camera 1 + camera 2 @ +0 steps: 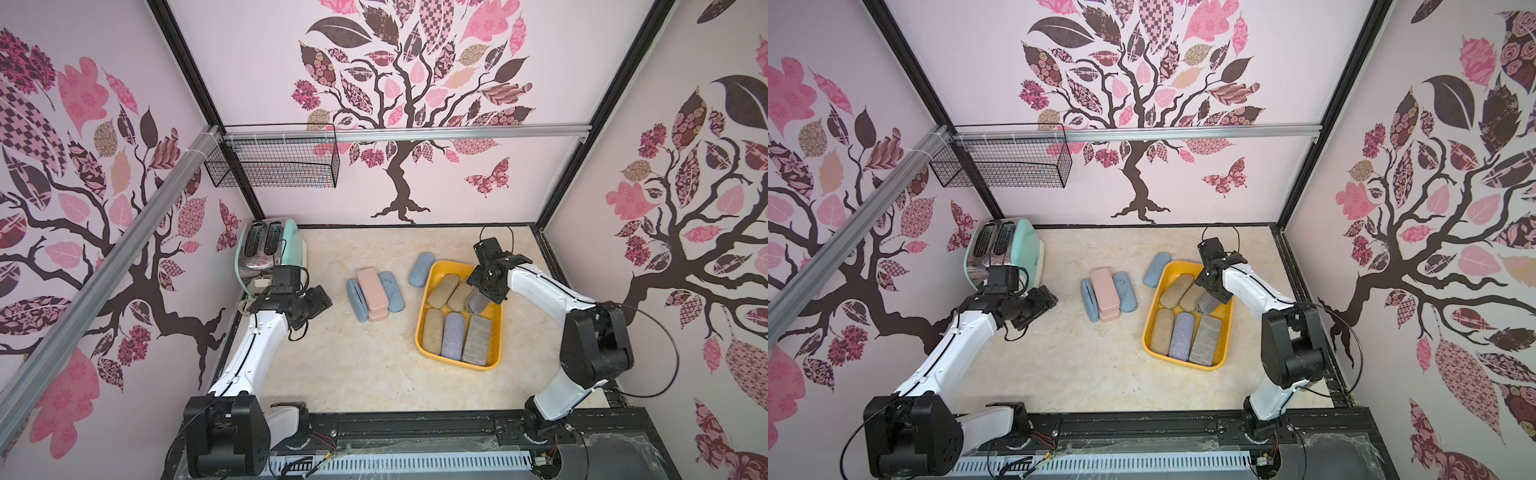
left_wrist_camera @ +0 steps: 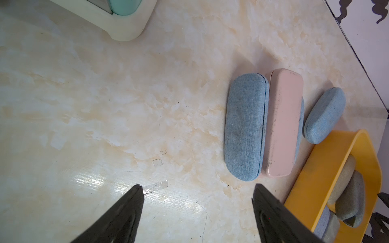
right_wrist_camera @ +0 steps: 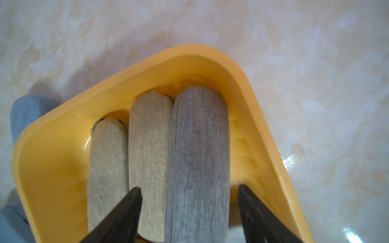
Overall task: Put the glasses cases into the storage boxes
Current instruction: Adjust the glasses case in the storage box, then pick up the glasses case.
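Surface: cream marbled tabletop (image 1: 353,374) | walls (image 1: 457,187): tree-print | left fingers (image 2: 126,214): spread | right fingers (image 3: 122,214): spread, straddling grey case (image 3: 197,157)

Bright, even light, soft shadows. Glare patches shine on the worktop (image 2: 92,181) in both wrist views; the right wrist view is hazy and blurred. Both top views bow at their edges.

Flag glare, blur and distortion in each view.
Both top views: sharp, but the wide angle splays the posts outward. Left wrist: sharp, with a glare patch on the table. Right wrist: soft, the grey case smeared; glare on the table beside the tub.
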`<state>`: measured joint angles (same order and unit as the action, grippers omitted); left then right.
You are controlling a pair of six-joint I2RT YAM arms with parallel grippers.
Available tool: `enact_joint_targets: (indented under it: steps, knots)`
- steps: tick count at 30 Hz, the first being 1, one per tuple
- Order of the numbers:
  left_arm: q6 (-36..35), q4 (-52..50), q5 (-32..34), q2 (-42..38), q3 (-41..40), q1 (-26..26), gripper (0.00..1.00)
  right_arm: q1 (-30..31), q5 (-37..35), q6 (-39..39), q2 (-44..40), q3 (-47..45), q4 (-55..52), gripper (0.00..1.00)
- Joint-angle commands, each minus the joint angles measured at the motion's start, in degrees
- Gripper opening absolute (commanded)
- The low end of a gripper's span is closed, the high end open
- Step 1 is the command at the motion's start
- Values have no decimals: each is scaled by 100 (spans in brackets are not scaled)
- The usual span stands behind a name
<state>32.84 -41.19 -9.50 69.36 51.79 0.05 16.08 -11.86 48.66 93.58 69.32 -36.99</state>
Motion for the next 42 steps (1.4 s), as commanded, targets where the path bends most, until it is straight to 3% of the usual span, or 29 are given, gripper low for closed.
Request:
enact_joint_targets:
  steps: [1,2,4,7,10,14,19,21,28,32,37,42]
  knots:
    - [-23,71,34,-49,-46,-9,84,131,300,-356,31,-173,107,37]
    - [-18,73,36,-48,-54,-14,84,149,355,-391,134,-214,85,27]
    - [-31,85,27,-37,-44,-10,83,176,430,-410,229,-393,187,16]
    - [-71,88,-25,-36,-21,-19,83,181,518,-421,222,-632,375,14]
    - [78,115,-113,-48,-48,-108,83,185,454,-512,189,-582,292,17]
    - [374,255,-25,144,117,-816,86,203,409,-826,-123,-271,95,26]
    - [570,96,132,1011,891,-1532,88,540,399,-1432,-934,189,-62,57]
    - [650,51,48,1369,1114,-1578,85,703,536,-1612,-1287,181,-45,64]
    - [932,291,-11,2327,1573,-1589,75,765,1455,-1461,-2299,-734,380,64]
    - [1015,215,40,2679,2155,-1675,72,793,1625,-1443,-2500,-1110,450,63]
    - [528,-862,943,3574,3731,-2310,78,801,1530,-1455,-2640,-1398,489,62]
    - [254,-1859,1647,4674,4891,-2436,75,798,1397,-1421,-2825,-1484,510,61]
